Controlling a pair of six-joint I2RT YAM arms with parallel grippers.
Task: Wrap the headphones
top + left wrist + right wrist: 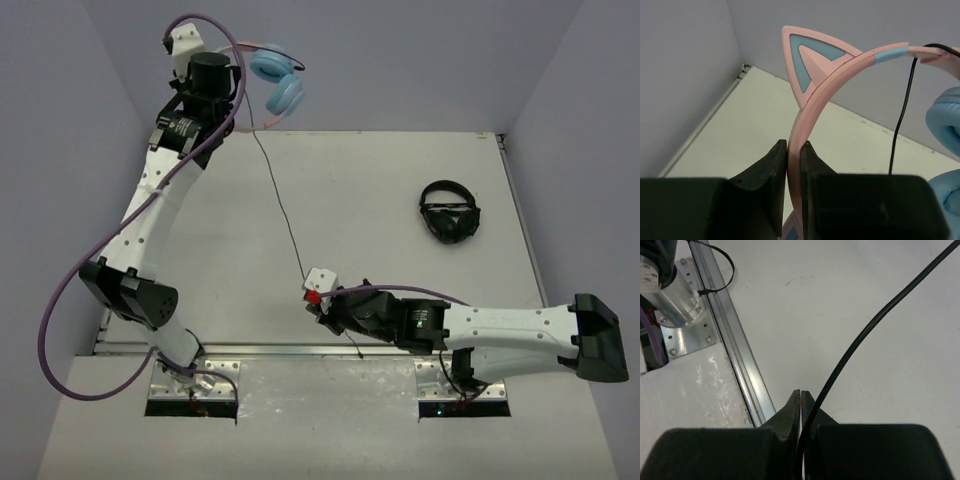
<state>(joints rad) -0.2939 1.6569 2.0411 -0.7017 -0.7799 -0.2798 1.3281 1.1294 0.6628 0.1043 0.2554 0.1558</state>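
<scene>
Left wrist view: the left gripper [794, 148] pinches the pink headband of the headphones [810, 60], held aloft at the table's [400, 170] far-left corner — the earcups are cut off at the right edge. The right gripper [801, 396], low near the front edge, clamps the black cable [865, 335] — the cable runs on past its fingers.

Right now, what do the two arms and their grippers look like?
The left arm and right arm have white shells with black joint housings. A purple cable loops along the left arm, and a thinner one runs over the right. The left gripper and right gripper have black, wedge-shaped fingers. A white block with a red mark sits at the right wrist.
</scene>
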